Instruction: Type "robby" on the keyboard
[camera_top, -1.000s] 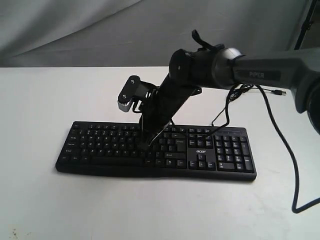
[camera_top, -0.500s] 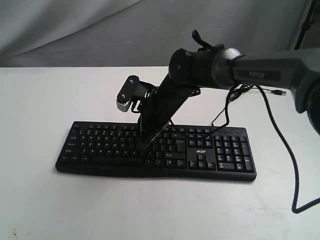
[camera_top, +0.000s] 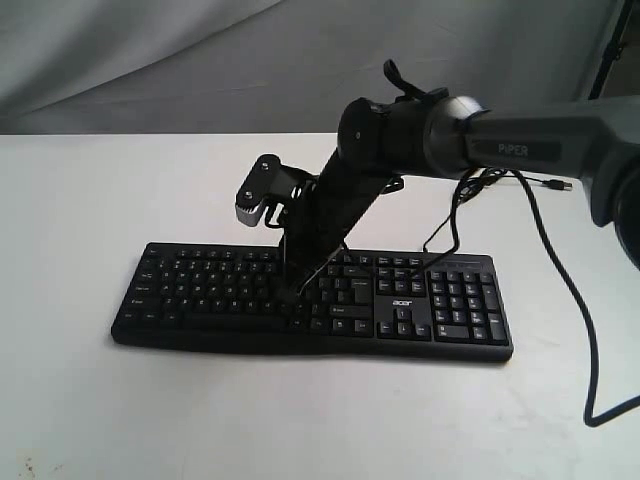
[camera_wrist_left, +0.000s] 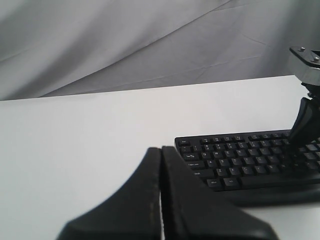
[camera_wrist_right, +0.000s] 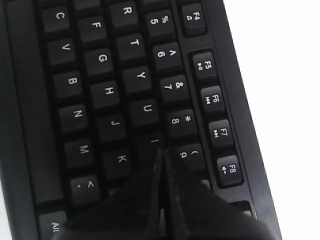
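Keyboard (camera_top: 210, 285): one, black, with a number pad and a small white "acer" logo (camera_top: 402, 302). It lies flat on the white table (camera_top: 80, 200), about in the middle, with its long side across the exterior view.
Right gripper (camera_top: 290, 295): one. Its two fingers are pressed together to a single point, with nothing between them.
Place of right gripper: the point is down on the letter block. In the right wrist view the tip (camera_wrist_right: 161, 152) stands by the I key, between K and 9.
Contact: the tip is at the level of the key tops; whether it pushes a key down cannot be told.
Left gripper (camera_wrist_left: 161, 150): one. The fingers are closed with only a thin slit between them, and they pinch nothing.
Place of left gripper: over bare table, apart from the end of the keyboard (camera_wrist_left: 240, 162) where the Esc key is.
Arm (camera_top: 520, 145): one shows in the exterior view, black with the word "PIPER". It comes from the right and slopes down across the middle of the keyboard.
Wrist camera (camera_top: 258, 190): one, grey and black, fixed on this arm above the keys.
Cables: two. A thin one (camera_top: 455, 215) rises from the back edge of the keyboard, and a thicker one (camera_top: 585, 330) hangs on the right side of the table.
Cloth (camera_top: 200, 60): one, grey, behind the table.
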